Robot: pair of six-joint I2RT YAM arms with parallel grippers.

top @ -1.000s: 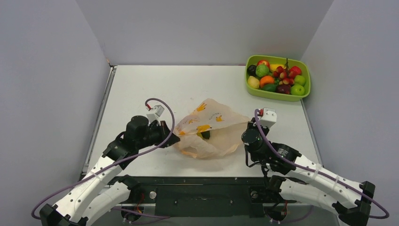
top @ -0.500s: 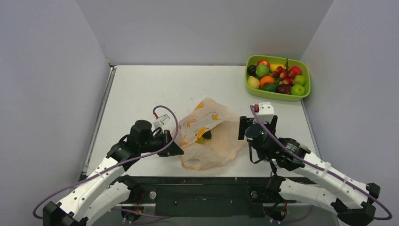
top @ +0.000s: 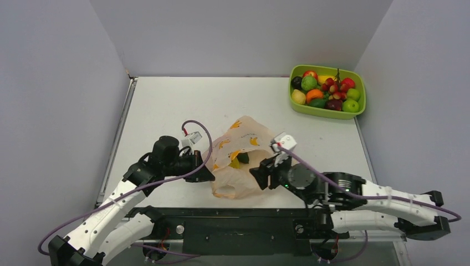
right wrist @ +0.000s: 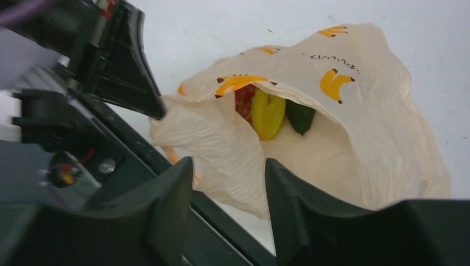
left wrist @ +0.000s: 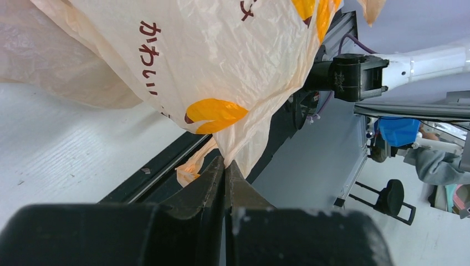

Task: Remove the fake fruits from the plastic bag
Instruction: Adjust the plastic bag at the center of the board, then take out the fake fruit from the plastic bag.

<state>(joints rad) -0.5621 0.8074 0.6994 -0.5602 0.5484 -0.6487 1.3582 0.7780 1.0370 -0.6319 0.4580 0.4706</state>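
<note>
Fruit lies inside the plastic bag (top: 239, 158), so the job is not finished. The bag sits near the middle of the table's (top: 183, 105) near edge, its mouth turned toward the right arm. Through that mouth the right wrist view shows a yellow fruit (right wrist: 267, 113), a dark green fruit (right wrist: 299, 116) touching it on one side, and a red piece (right wrist: 244, 100) half hidden behind the bag's rim on the other. Whether more lies deeper in the folds cannot be told.

The left gripper (left wrist: 224, 166) has its jaws together, pinching the thin film at the bag's left edge and holding that side up off the table, which keeps the mouth open. The right gripper (right wrist: 227, 163) has its jaws apart with nothing between them; it hovers just outside the opening, aimed at the fruits and not touching them.

At the far right corner of the table a lime-green tray (top: 326, 113) holds a heap of fake fruits (top: 327, 91), well apart from the bag. Whether those came out of the bag the pictures do not say. What is left, by my reading, is at least three pieces to lift out, beginning with the yellow one nearest the open jaws.
</note>
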